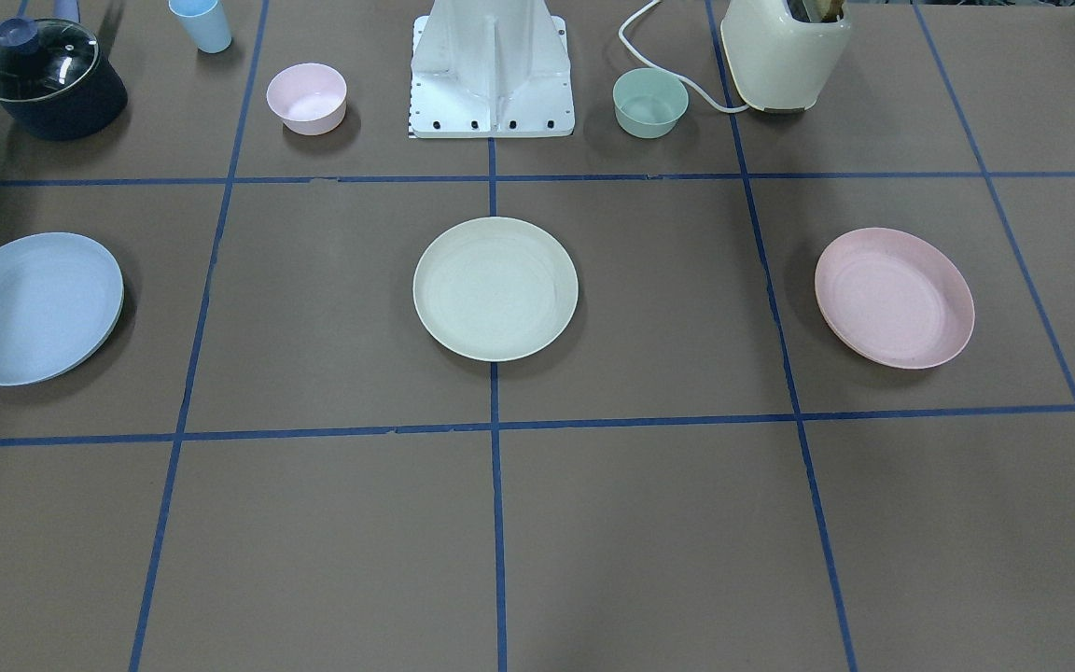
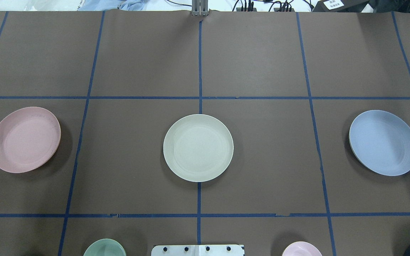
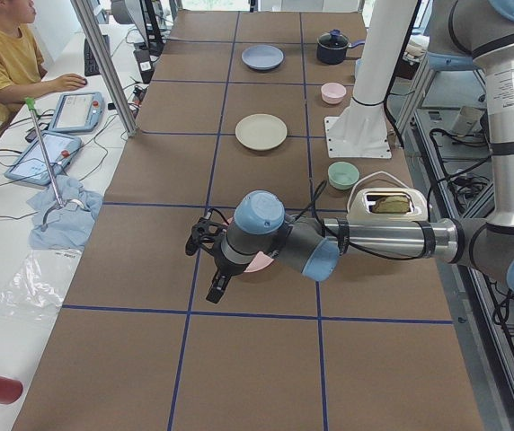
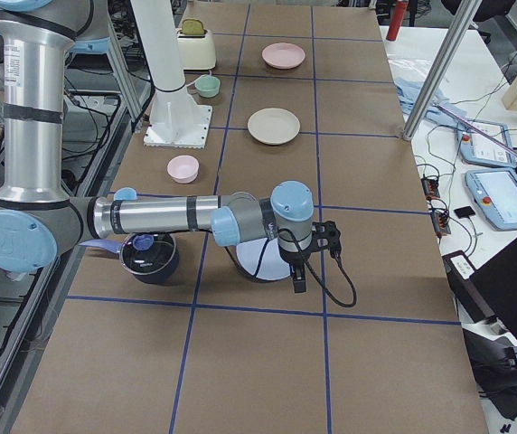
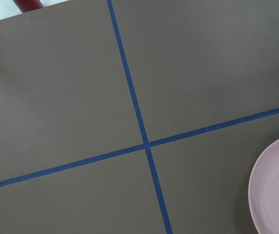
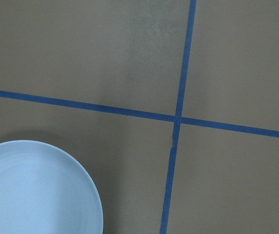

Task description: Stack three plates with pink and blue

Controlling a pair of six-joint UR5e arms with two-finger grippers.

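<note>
Three plates lie apart in a row on the brown table. The cream-white plate (image 1: 495, 287) is in the middle (image 2: 198, 147). The pale pink plate (image 1: 894, 297) lies on my left side (image 2: 25, 139); its edge shows in the left wrist view (image 5: 276, 190). The light blue plate (image 1: 31, 307) lies on my right side (image 2: 383, 142) and in the right wrist view (image 6: 37, 190). My left gripper (image 3: 205, 265) hangs above the pink plate, my right gripper (image 4: 308, 258) above the blue plate. They show only in the side views, so I cannot tell whether they are open or shut.
Near the robot base (image 1: 493, 75) stand a small pink bowl (image 1: 306, 97), a mint bowl (image 1: 650, 102), a cream toaster (image 1: 785, 51), a dark pot with a glass lid (image 1: 49, 79) and a light blue cup (image 1: 202, 23). An operator (image 3: 1, 54) sits at a side desk.
</note>
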